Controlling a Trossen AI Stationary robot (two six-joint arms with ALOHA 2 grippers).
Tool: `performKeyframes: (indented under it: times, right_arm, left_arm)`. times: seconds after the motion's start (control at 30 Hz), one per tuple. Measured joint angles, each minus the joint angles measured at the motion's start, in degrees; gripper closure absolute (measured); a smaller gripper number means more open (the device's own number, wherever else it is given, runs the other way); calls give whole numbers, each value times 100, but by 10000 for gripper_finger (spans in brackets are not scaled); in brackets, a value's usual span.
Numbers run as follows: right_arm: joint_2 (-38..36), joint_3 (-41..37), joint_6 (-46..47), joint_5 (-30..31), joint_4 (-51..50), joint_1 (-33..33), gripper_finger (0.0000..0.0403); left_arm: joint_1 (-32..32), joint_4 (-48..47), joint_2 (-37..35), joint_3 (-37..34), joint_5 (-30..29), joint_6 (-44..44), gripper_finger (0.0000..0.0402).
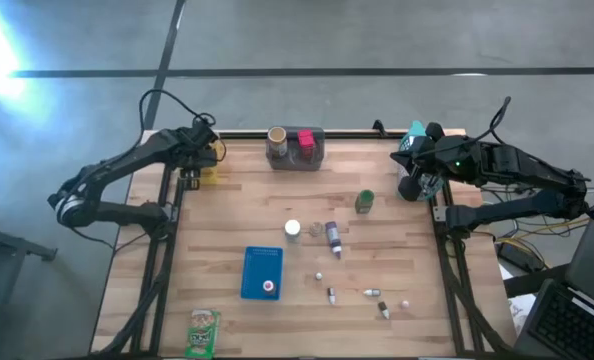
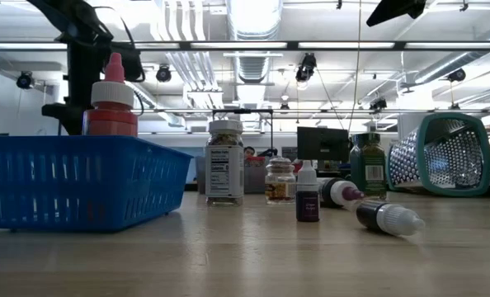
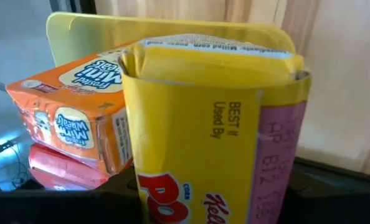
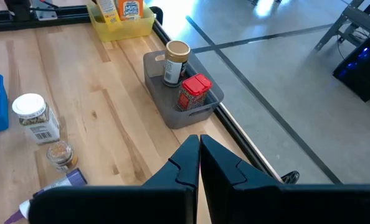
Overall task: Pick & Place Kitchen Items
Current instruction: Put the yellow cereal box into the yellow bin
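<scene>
Nearest to us in the low view, small dropper bottles lie on their sides on the tabletop, and a red-capped bottle stands in the blue basket. Behind them stand a tall spice jar, a smaller jar and a green jar. From above, we see a green packet at the near left edge. Further back, the grey bin at the far edge keeps a brown-lidded jar and a red can.

At the far left corner sits the yellow bin, and there the left gripper is at work. Its wrist camera is filled by a yellow cereal box, standing upright just in front of the jaws. We judge the jaws are closed on this box, though the fingers themselves are hidden behind it. Its long axis runs up and down, away from the jaws. Just beside it, an orange cereal box lies in the bin over a red packet.

The right gripper waits at the far right edge with its jaws closed on nothing, near a teal mesh basket.

We think the yellow box is being placed in the bin, or lifted from it; we cannot tell which. The left arm is clearly the one nearer the bin.
</scene>
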Motion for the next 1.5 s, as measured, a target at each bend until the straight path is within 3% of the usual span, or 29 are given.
performKeyframes:
  times: [1.1,1.5]
  right_arm:
    - [-2,0,-11,0,0,2,394]
    - [-1,0,-4,0,1,0,394]
  left_arm:
    - [147,475,1,-11,189,306,220]
    - [147,881,3,-460,406,451,220]
